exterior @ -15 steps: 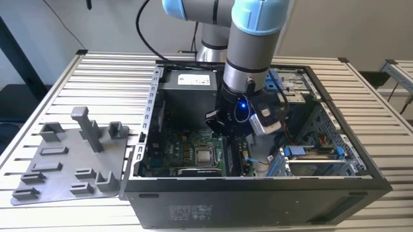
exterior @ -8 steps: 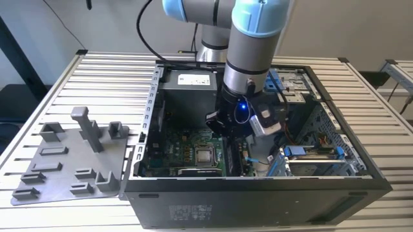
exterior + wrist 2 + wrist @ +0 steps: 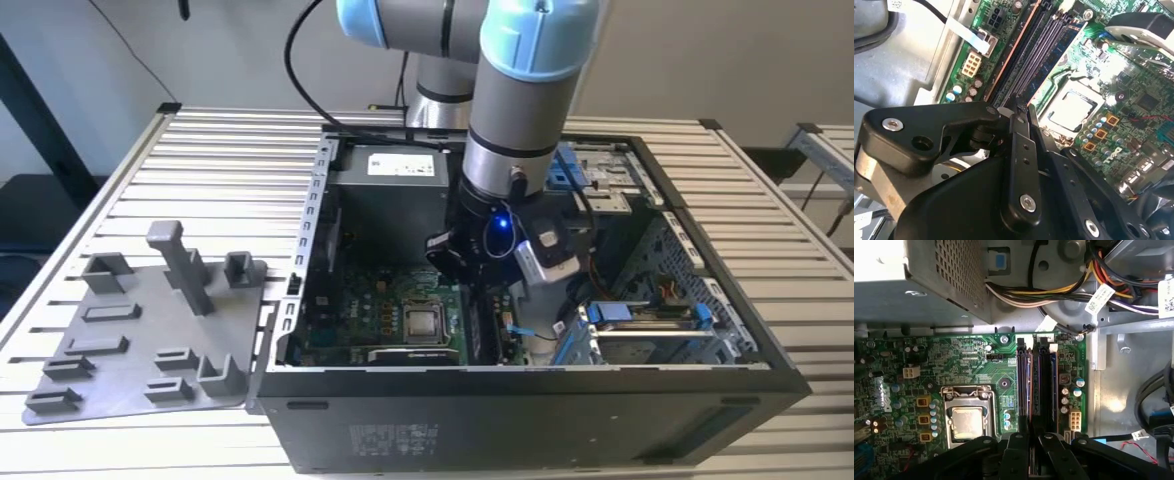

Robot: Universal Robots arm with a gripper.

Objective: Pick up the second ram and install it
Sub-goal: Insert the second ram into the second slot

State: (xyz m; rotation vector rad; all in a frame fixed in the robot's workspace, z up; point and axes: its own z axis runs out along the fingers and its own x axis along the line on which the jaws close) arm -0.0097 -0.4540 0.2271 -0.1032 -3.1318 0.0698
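Inside the computer case (image 3: 534,385), the end effector (image 3: 1030,452) pinches the second ram (image 3: 1035,385) in the motherboard (image 3: 954,365) slots.

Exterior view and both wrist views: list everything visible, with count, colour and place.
Slatted metal table: one, silver, under everything.
Grey plastic holder tray with upright posts: one, grey, on the table, at the exterior view's left of the case.
Open black computer case: one, black, middle of the table.
Grey metal power-supply box: one, grey, inside the case at its far end.
Green motherboard: one, green, on the case floor.
Square silver processor: one, silver, in its socket on the motherboard.
Long black memory slots: several, black, side by side next to the processor; what they hold I cannot tell.
Bundle of coloured cables: one, yellow, orange and black, beside the power-supply box.
Robot arm: one, grey with light blue joints, reaching into the case.
Hand: one, black, over the memory slots.
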